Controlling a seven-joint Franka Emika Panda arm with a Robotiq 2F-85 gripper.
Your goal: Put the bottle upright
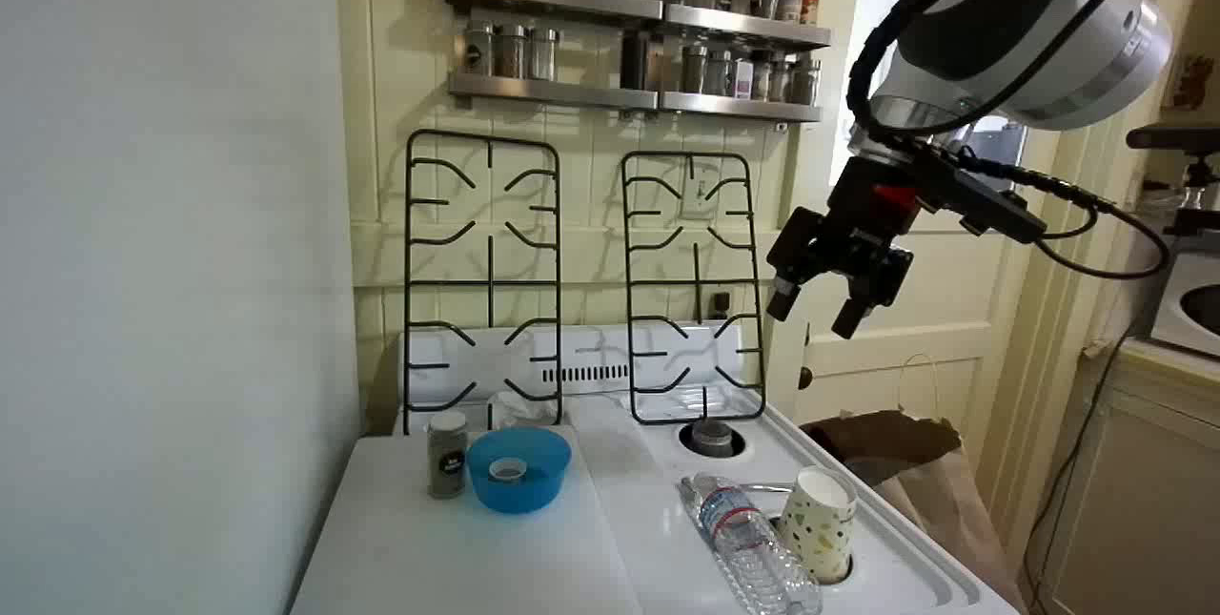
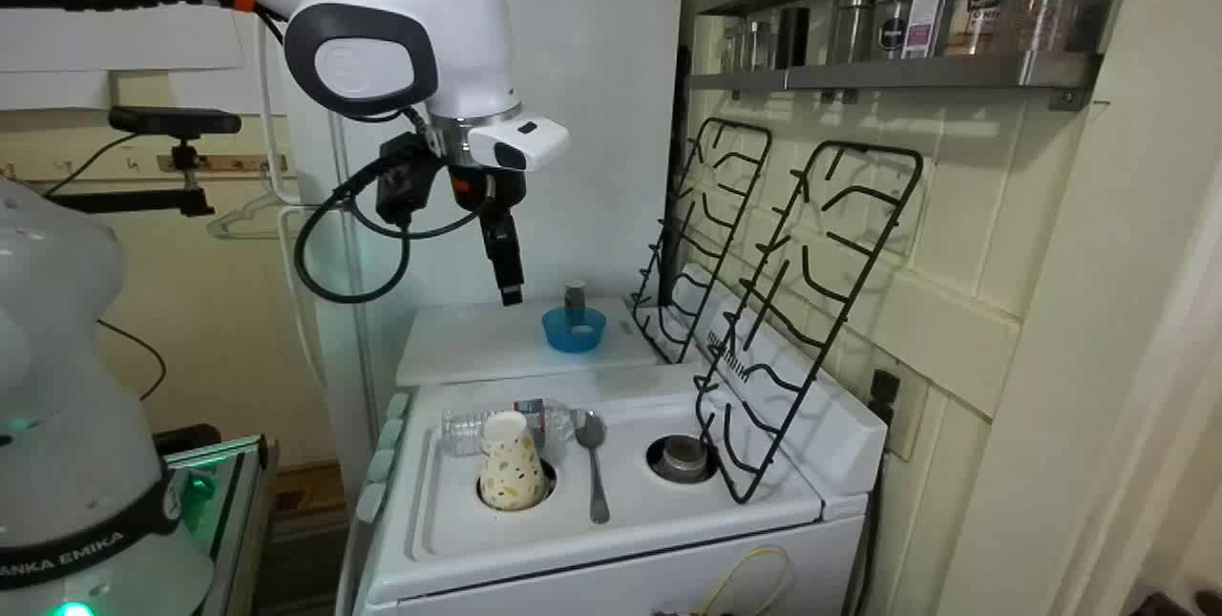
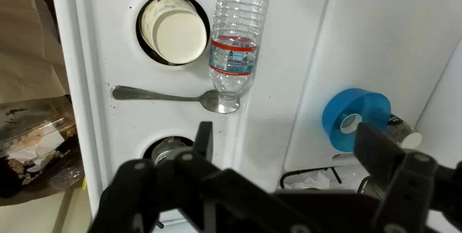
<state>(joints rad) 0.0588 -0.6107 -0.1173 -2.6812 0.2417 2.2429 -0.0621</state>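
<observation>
The bottle (image 1: 748, 543) is clear ribbed plastic with a red and blue label. It lies on its side on the white stovetop, beside the speckled cup. In an exterior view the cup hides part of the bottle (image 2: 557, 420). In the wrist view the bottle (image 3: 236, 27) has its capped neck over the bowl of a spoon (image 3: 155, 95), and its base is cut off by the frame's top edge. My gripper (image 1: 817, 310) is open and empty, high above the stove and apart from the bottle. It also shows in an exterior view (image 2: 512, 295) and the wrist view (image 3: 283, 139).
The speckled cup (image 1: 818, 524) stands upside down in a burner hole. A blue bowl (image 1: 519, 491) with a small white-rimmed item inside stands on the white board, beside a spice jar (image 1: 446, 453). Black grates (image 2: 811, 310) lean against the back wall. Spice shelves (image 1: 572, 95) hang above.
</observation>
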